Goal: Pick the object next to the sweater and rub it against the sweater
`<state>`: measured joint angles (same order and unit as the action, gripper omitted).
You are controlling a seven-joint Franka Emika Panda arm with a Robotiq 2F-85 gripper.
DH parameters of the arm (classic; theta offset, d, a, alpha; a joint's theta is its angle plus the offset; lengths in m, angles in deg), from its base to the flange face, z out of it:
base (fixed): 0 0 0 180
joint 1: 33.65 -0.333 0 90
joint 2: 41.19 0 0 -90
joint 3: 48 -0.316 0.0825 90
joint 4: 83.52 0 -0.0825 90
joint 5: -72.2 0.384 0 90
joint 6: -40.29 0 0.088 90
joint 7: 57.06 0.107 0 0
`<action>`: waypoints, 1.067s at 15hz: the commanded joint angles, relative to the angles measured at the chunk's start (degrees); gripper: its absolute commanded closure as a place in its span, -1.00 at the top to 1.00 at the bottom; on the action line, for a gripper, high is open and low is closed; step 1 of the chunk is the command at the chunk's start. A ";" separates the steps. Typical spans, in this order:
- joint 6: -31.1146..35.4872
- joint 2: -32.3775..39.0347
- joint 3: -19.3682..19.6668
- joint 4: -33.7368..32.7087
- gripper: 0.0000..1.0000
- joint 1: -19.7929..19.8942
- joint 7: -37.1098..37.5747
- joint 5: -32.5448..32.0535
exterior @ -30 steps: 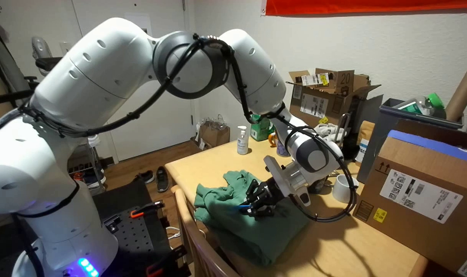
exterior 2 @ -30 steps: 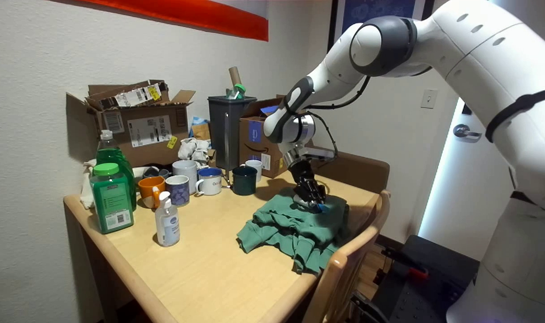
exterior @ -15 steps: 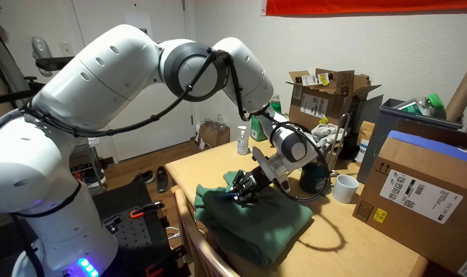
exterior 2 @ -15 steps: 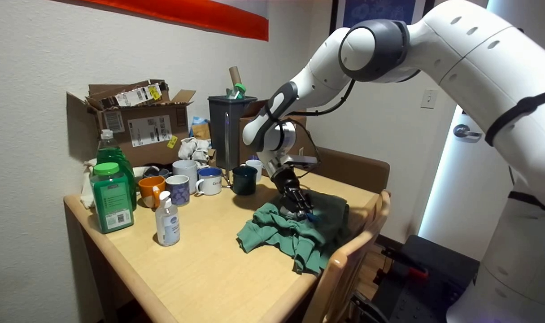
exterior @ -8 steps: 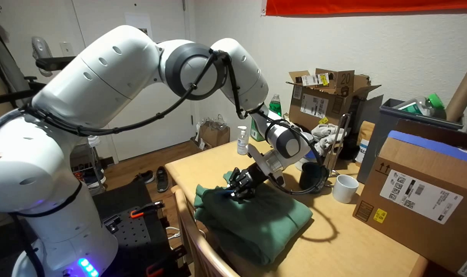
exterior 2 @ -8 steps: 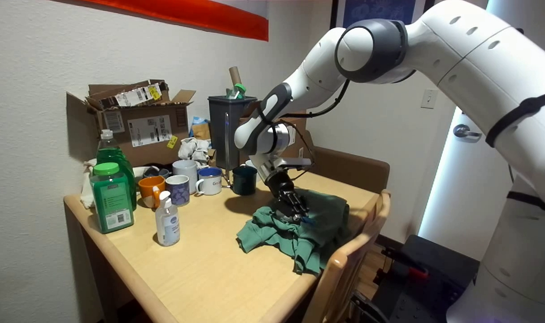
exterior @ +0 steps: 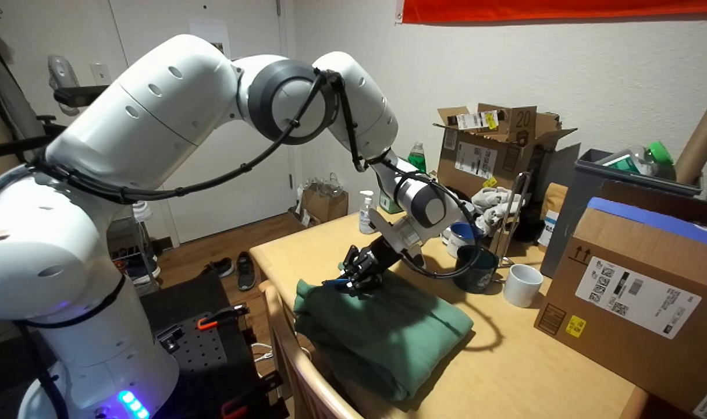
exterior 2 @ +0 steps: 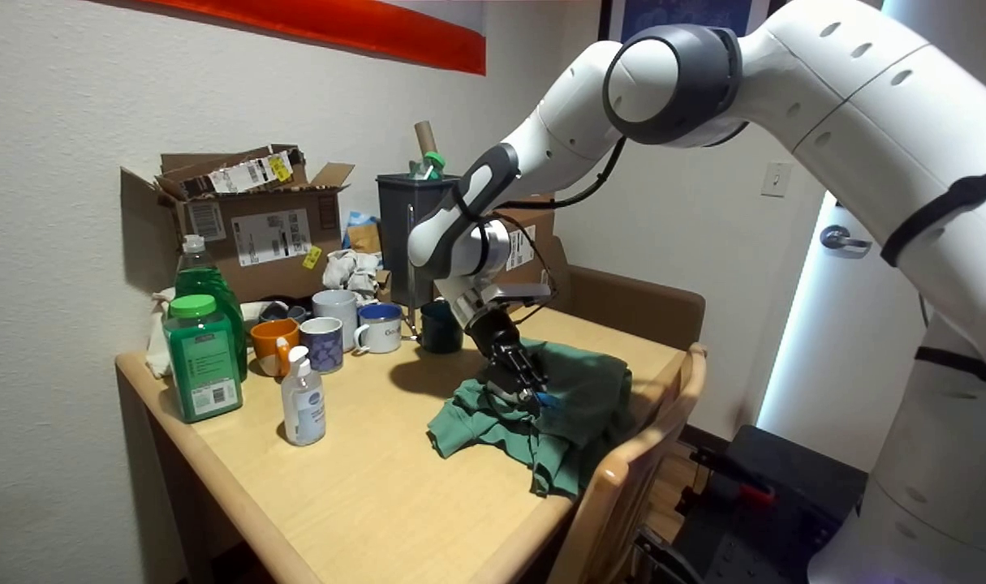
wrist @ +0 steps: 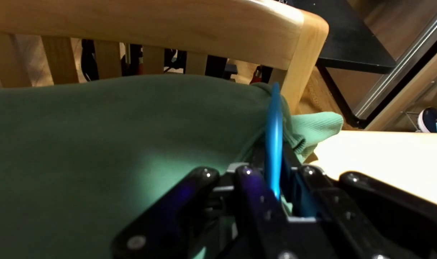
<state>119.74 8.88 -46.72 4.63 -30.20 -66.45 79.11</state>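
Observation:
The dark-green sweater (exterior: 388,337) lies folded on the table, rumpled at one end, in both exterior views (exterior 2: 594,385) and the wrist view (wrist: 96,144). My gripper (exterior: 353,285) is low over the rumpled end, tilted. In the wrist view the fingers (wrist: 272,158) are closed on a thin blue part (wrist: 274,136) that sticks out past the tips. A small pale piece, the object (exterior 2: 502,394), shows under the fingers in an exterior view and moves with the gripper; the fingers (exterior 2: 535,393) partly hide it. Whether it touches the sweater I cannot tell for certain.
A wooden chair back (wrist: 168,21) stands along the table edge by the sweater. A dark mug (exterior: 475,270), a white mug (exterior: 523,285) and a cardboard box (exterior: 632,302) stand behind the arm. A sanitizer bottle (exterior 2: 304,405) and green soap bottles (exterior 2: 204,361) stand on the table.
My gripper has slid across the sweater from its flat middle toward the rumpled end, carrying the blue part and pale piece along. Its last motion is small. The sweater has hardly moved.

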 commanded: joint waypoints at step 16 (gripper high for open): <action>2.44 -6.56 -3.43 6.23 -0.93 -4.11 0.97 -0.79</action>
<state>119.96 6.82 -49.21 5.69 -34.11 -65.63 79.12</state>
